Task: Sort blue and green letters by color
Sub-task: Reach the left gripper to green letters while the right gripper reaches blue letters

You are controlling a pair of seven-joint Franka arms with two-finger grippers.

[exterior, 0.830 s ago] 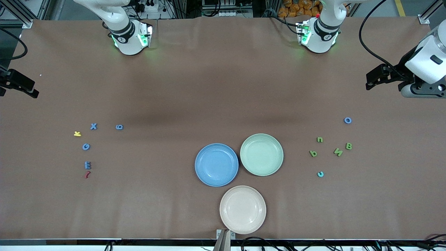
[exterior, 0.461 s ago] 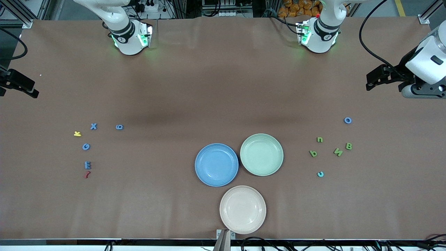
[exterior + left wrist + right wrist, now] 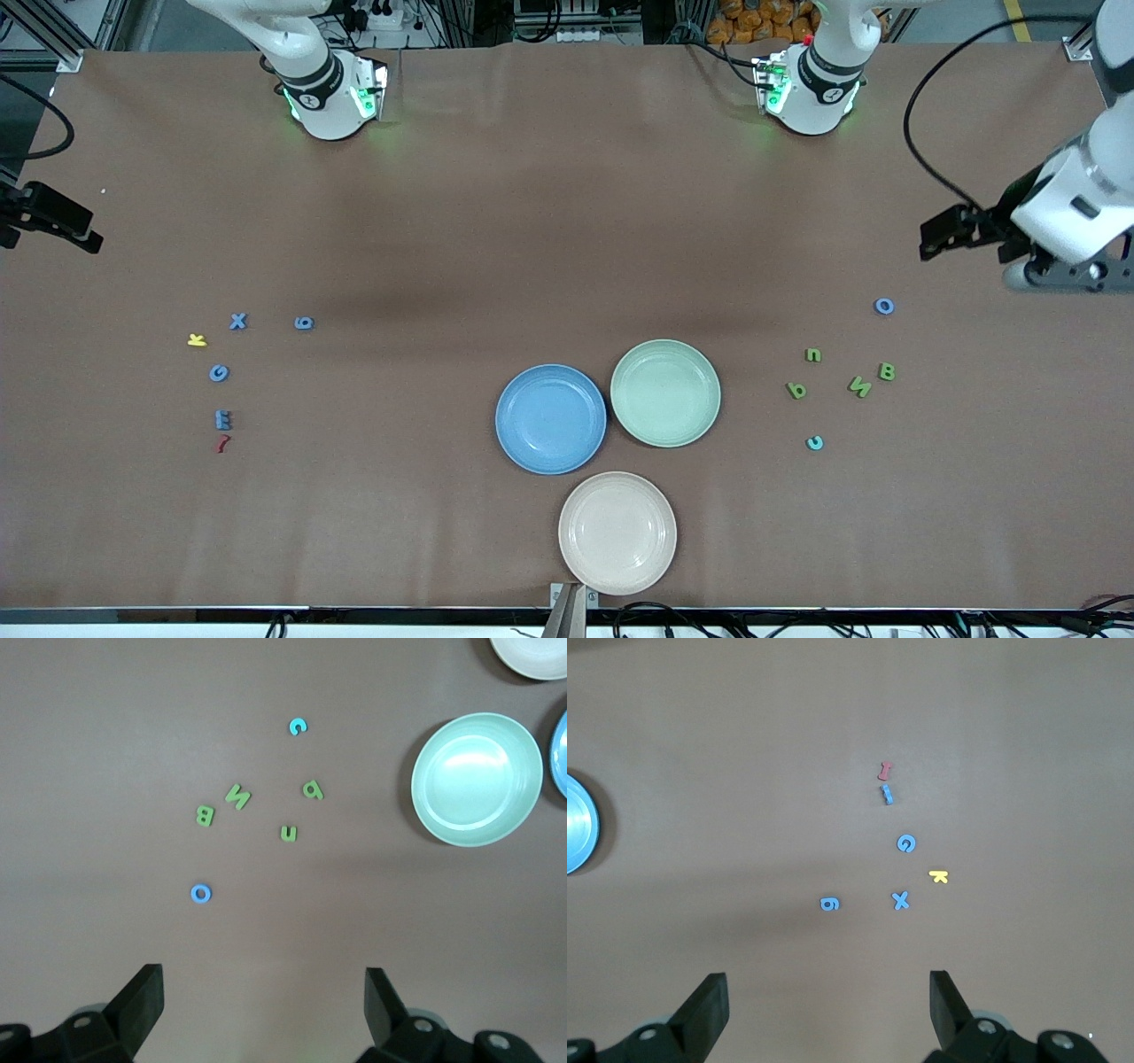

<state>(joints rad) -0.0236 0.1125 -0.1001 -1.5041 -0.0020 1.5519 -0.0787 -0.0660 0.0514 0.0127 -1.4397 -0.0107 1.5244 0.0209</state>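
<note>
Blue letters X (image 3: 237, 321), 6 (image 3: 304, 322), G (image 3: 219, 373) and E (image 3: 223, 419) lie toward the right arm's end. A blue O (image 3: 884, 306) and green n (image 3: 812, 355), p (image 3: 796, 390), N (image 3: 859, 385) and B (image 3: 887, 371) lie toward the left arm's end. My left gripper (image 3: 263, 1001) is open and empty, up over the table by the O (image 3: 202, 893); it shows at the front view's edge (image 3: 941, 234). My right gripper (image 3: 828, 1005) is open and empty, over the bare table near the 6 (image 3: 829, 903) and X (image 3: 900, 900).
A blue plate (image 3: 550, 419), a pale green plate (image 3: 665, 392) and a beige plate (image 3: 617, 532) sit mid-table near the front camera. A yellow K (image 3: 197, 339) and red squiggle (image 3: 222, 443) lie among the blue letters. A teal C (image 3: 814, 442) lies near the green ones.
My left gripper has shifted a little toward the blue O and the green letters. The right gripper has barely moved. No letter has moved.
</note>
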